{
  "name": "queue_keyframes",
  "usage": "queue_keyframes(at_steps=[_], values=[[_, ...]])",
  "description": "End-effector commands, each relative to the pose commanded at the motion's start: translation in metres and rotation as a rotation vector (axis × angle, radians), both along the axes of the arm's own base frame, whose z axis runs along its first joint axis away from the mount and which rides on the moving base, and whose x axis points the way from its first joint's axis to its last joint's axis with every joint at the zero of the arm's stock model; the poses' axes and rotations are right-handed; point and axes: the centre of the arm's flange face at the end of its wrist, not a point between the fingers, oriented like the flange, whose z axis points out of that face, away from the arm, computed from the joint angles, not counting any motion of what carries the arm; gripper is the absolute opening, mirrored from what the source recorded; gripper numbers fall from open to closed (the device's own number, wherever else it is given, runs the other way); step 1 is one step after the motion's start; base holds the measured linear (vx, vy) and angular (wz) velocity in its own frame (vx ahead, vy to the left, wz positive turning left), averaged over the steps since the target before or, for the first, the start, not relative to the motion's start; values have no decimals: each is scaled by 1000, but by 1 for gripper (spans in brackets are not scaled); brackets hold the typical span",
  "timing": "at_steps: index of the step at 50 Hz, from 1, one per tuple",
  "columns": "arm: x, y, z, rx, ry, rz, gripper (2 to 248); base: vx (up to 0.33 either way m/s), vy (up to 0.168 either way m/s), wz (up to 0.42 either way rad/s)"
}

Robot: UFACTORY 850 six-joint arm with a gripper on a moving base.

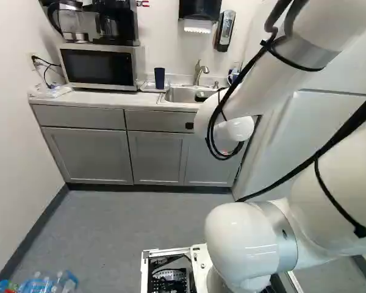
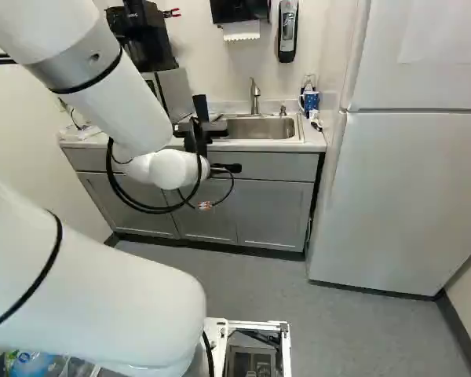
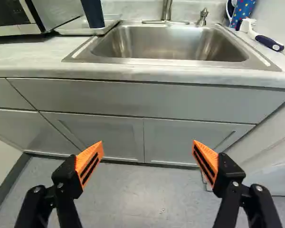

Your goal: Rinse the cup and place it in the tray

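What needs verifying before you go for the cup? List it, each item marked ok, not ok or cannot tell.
1. Hand open, nothing between its fingers: ok.
2. Cup upright and within view: ok.
3. Hand lined up with the cup: not ok; the cup stands beyond it, off to one side.
4. Tray located: ok; it is beside the sink, and the cup already stands on it.
5. Cup rinsed: cannot tell; nothing visible settles it.
6. Water running from the faucet: cannot tell; no stream is distinguishable.
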Motion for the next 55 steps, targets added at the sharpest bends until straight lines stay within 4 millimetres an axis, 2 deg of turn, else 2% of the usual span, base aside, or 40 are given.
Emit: queue_keyframes(at_steps=[29,55], values=[[-34,6,-31,5,-95,15,247,0,0,0],[-53,8,-46,8,-144,23,247,0,0,0]])
